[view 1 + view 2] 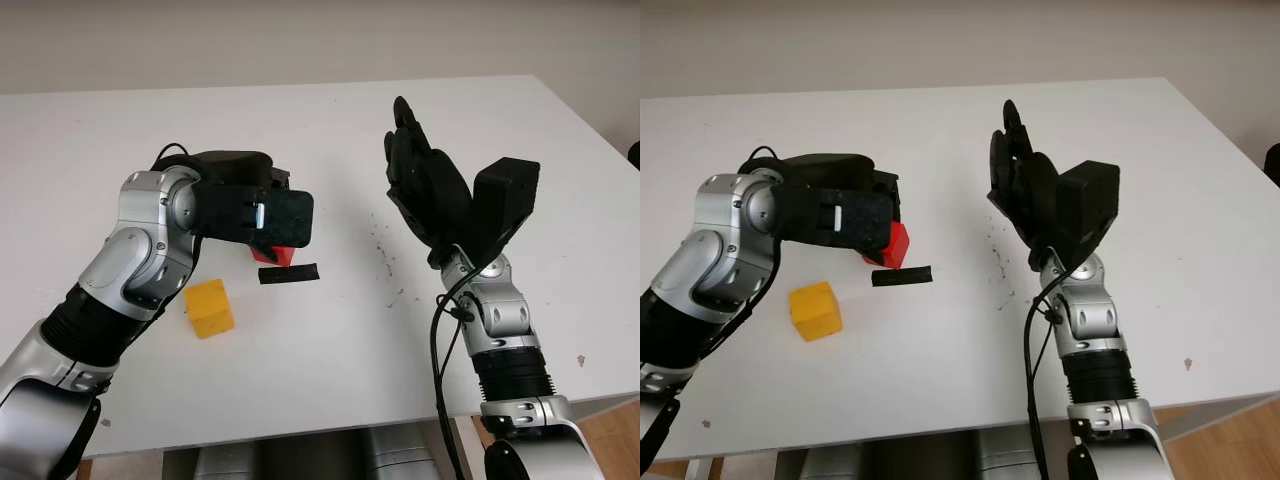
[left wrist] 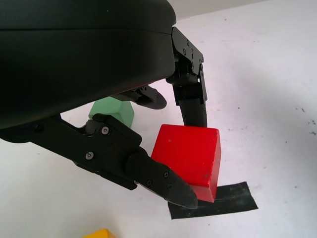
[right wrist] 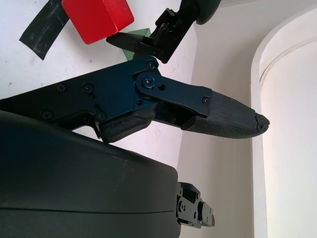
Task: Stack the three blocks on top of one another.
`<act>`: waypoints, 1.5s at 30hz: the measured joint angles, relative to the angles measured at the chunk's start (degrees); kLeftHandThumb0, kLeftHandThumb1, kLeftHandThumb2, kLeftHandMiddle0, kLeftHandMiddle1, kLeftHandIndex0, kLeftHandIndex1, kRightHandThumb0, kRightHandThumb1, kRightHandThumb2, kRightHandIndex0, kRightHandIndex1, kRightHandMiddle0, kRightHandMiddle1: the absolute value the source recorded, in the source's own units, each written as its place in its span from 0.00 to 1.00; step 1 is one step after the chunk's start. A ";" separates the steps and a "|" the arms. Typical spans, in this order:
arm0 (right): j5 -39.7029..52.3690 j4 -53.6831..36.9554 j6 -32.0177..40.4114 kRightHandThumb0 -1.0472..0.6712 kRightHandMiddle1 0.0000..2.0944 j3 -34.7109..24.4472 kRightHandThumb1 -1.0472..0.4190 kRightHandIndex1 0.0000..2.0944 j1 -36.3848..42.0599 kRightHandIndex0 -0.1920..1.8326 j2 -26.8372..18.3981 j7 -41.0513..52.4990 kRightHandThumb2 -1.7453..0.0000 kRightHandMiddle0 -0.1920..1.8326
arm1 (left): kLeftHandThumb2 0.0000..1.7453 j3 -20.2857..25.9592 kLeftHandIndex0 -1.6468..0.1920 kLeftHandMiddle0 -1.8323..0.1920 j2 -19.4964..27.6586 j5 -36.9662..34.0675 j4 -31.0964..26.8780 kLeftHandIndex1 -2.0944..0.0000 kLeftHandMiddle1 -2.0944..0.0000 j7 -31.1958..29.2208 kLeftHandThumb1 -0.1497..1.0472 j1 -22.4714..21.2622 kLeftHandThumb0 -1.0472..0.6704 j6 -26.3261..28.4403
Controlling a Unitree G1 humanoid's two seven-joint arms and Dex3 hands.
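On the white surface (image 1: pixel 330 130) the left hand (image 1: pixel 855 215) is low, over the middle-left part, and its fingers (image 2: pixel 158 176) are closed around the red block (image 2: pixel 187 159). In the left wrist view one finger lies along the near side of this block and another finger comes down on its far side, so the block is held between them. The red block is at the end of a strip of black tape (image 1: pixel 902 276) that is stuck flat on the surface, and its lower edge seems to touch the tape; I cannot tell if the block sits fully on the surface or is lifted a little. The green block (image 2: pixel 112 111) is just behind the red block, partly hidden under the left hand, and it stands on the surface. The yellow block (image 1: pixel 209 307) stands alone on the surface, nearer to the robot and to the left of the tape, well apart from the other two blocks and touching nothing. No block is on top of another one. The right hand (image 1: pixel 425 180) is raised above the right part of the surface, open, with its fingers pointing up and away from the robot, and it holds nothing. It is well apart from all three blocks. Small dark specks are on the surface between the tape and the right hand.
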 measured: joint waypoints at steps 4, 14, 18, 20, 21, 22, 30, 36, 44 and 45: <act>-0.04 -0.09 0.00 0.12 0.00 0.04 0.00 0.00 0.03 0.00 0.25 -0.10 0.58 0.00 | 0.03 -0.09 0.66 0.68 -0.34 0.59 0.10 0.20 0.97 -1.74 0.92 -0.66 0.39 1.18; 0.05 -1.44 0.30 0.12 0.00 0.05 0.00 0.00 0.17 0.00 0.33 -0.33 0.58 0.00 | 0.03 -0.50 0.65 0.68 -2.23 2.07 2.17 0.06 0.97 -4.62 0.94 -2.21 0.39 6.04; 0.06 -1.69 0.38 0.12 0.00 0.05 0.00 0.00 0.23 0.00 0.36 -0.36 0.58 0.00 | 0.03 0.11 0.62 0.64 -3.25 -0.18 2.42 0.04 0.95 -3.96 0.94 -2.21 0.37 6.33; 0.09 -1.71 0.38 0.12 0.00 0.05 0.00 0.00 0.25 0.00 0.36 -0.31 0.58 0.00 | 0.03 0.11 0.61 0.65 -3.42 -0.34 2.80 0.04 0.95 -3.52 0.94 -2.21 0.37 6.82; 0.09 -1.71 0.38 0.12 0.00 0.04 0.00 0.00 0.25 0.00 0.36 -0.25 0.58 0.00 | 0.03 0.11 0.61 0.65 -3.48 -0.33 3.07 0.04 0.95 -3.35 0.94 -2.21 0.37 7.27; 0.09 -1.71 0.38 0.12 0.00 0.03 0.00 0.00 0.26 0.00 0.36 -0.20 0.58 0.00 | 0.03 0.11 0.62 0.65 -3.58 -0.33 3.44 0.04 0.95 -3.18 0.94 -2.21 0.38 7.86; 0.15 -1.71 0.40 0.12 0.00 0.04 0.00 0.00 0.25 0.00 0.39 -0.08 0.58 0.00 | 0.03 -0.50 0.68 0.69 -5.17 -0.20 5.16 0.10 0.97 -2.40 0.95 -2.21 0.38 11.05; 0.17 -1.71 0.42 0.12 0.00 0.03 0.00 0.00 0.25 0.00 0.41 -0.12 0.58 0.00 | 0.03 -1.14 0.68 0.69 -5.30 -0.10 5.31 0.17 0.97 0.07 0.93 -2.15 0.39 10.81; 0.23 -1.78 0.59 0.12 0.00 0.02 0.00 0.00 0.25 0.00 0.56 -0.39 0.58 0.00 | 0.03 -2.03 0.69 0.68 -5.37 -0.63 6.00 0.13 0.95 0.49 0.94 -1.83 0.39 10.09; 0.25 -1.79 0.66 0.12 0.00 0.02 0.00 0.00 0.25 0.00 0.56 -0.41 0.58 0.00 | 0.03 -2.16 0.69 0.68 -5.42 -0.63 6.05 0.14 0.95 0.49 0.94 -1.84 0.39 10.10</act>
